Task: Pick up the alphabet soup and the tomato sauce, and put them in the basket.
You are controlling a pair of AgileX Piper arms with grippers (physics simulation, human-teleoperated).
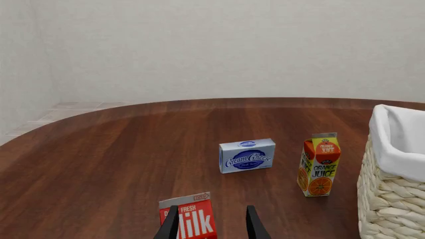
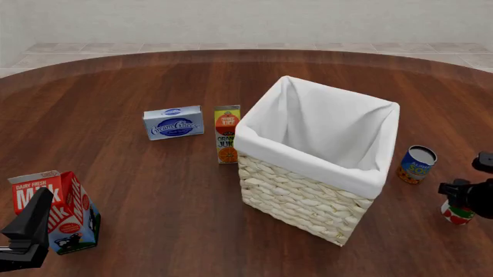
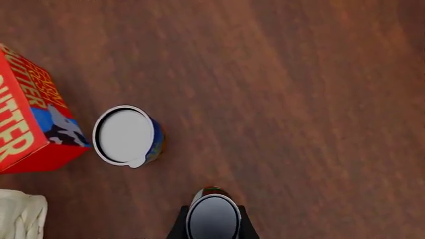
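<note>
front view overlooks the table; wrist views sit low (both catch the basket [image 2: 324, 173]).

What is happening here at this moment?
Two robot arms work at a table. The right tool has its fingers on either side of the tomato sauce, which stands on the table to the right of the basket. The alphabet soup stands untouched nearby. The left tool is open near the milk carton. Neither can is in the basket.
</note>
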